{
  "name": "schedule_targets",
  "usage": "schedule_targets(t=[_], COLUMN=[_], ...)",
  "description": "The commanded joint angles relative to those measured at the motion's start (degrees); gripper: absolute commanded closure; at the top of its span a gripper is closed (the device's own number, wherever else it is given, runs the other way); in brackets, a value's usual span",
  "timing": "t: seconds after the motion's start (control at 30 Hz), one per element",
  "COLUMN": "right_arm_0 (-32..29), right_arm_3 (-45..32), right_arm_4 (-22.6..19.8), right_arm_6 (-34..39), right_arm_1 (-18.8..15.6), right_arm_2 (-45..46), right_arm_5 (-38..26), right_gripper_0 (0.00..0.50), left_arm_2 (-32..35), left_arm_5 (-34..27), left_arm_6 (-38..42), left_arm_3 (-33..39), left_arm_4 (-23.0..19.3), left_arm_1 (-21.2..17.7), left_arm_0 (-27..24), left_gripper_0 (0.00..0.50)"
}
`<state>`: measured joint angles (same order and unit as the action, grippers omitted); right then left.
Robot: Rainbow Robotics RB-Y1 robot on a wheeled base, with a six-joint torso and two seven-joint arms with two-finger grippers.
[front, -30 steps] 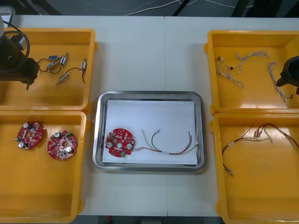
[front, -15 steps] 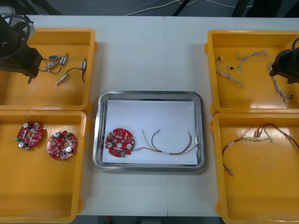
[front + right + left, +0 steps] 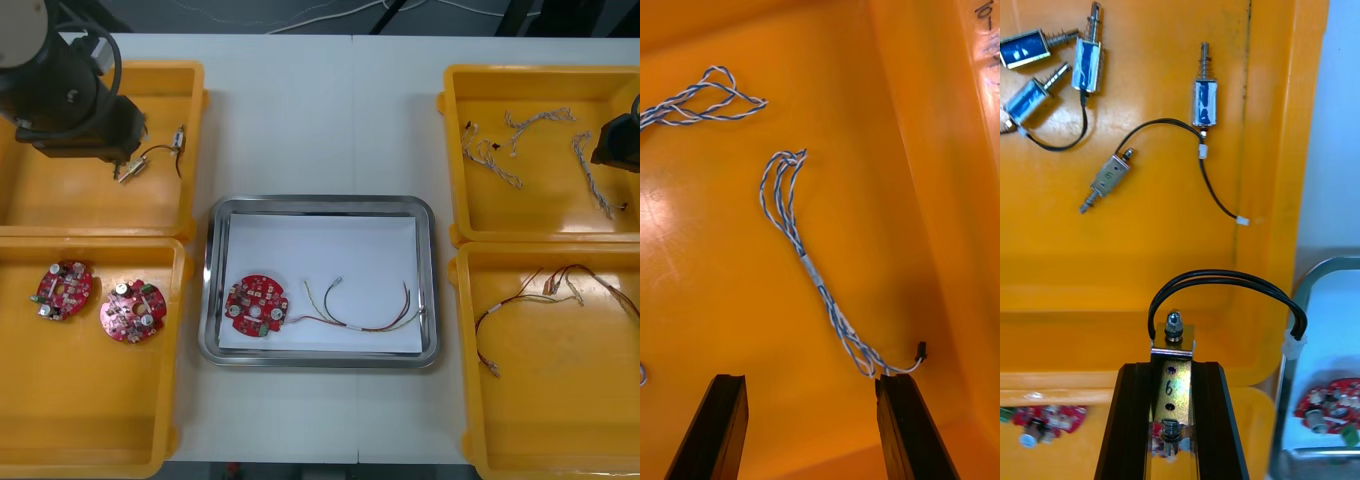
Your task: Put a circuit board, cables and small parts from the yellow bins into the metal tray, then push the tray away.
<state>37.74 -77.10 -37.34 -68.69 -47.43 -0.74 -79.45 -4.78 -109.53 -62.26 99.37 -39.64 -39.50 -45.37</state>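
Left gripper [image 3: 1171, 369] over the yellow bin [image 3: 60, 205] to the far left of the metal tray [image 3: 318, 203]; jaws pinching a small metal part [image 3: 1172, 339]; its black cable [image 3: 1225, 276] arches out towards the tray side; several loose metal parts [image 3: 1205, 103] lie on that bin's floor beyond the jaws.

Right gripper [image 3: 812, 380] over the far-right bin [image 3: 545, 215], to the far right of the tray; jaws spread, nothing between them; a blue-and-white twisted cable [image 3: 814, 270] lies on the bin floor just ahead, one end close to one finger.

Tray on the tabletop [image 3: 300, 110] between the bins, white inside; it holds a round red circuit board [image 3: 257, 306] in its near-left part and a red and yellow cable [image 3: 352, 326] just right of the board.

Two spare boards [image 3: 64, 291] lie in the bin to the near left of the tray; more red and yellow cables [image 3: 560, 285] lie in the bin to its near right.
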Motion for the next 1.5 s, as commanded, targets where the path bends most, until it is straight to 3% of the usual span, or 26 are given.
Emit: schedule_targets(t=[0.03,0.53,0.77,1.07,1.5], right_arm_0=[3.0,8.1,12.6,19.3,19.7], right_arm_3=[2.9,13.7,20.7,34.7,37.2], right_arm_4=[-0.2,-1.6,-1.9,-3.4,-5.5], right_arm_6=[-5.1,-7.3,-9.9,-24.4,-27.6], right_arm_1=[0.1,0.7,1.7,3.9,5.5], right_arm_2=[-0.8,-9.0,-12.0,-12.0,-13.5], right_arm_5=[3.1,12.0,13.4,15.9,16.6], right_gripper_0=[0.000,0.000,0.000,0.000,0.000], left_arm_2=[-3.0,-15.1,-19.7,-24.9,-27.8], left_arm_5=[-0.5,0.3,2.4,9.1,15.1], left_arm_6=[2.4,18.0,18.9,20.3,18.5], left_arm_3=[4.7,9.8,9.0,5.0,1.3], left_arm_4=[-1.3,-0.4,2.5,6.0,9.2], left_arm_1=[1.7,7.0,8.5,10.6,10.6], left_arm_0=[1.3,1.3,1.4,1.4,3.9], left_gripper_0=[0.500,0.500,0.500,0.500,0.500])
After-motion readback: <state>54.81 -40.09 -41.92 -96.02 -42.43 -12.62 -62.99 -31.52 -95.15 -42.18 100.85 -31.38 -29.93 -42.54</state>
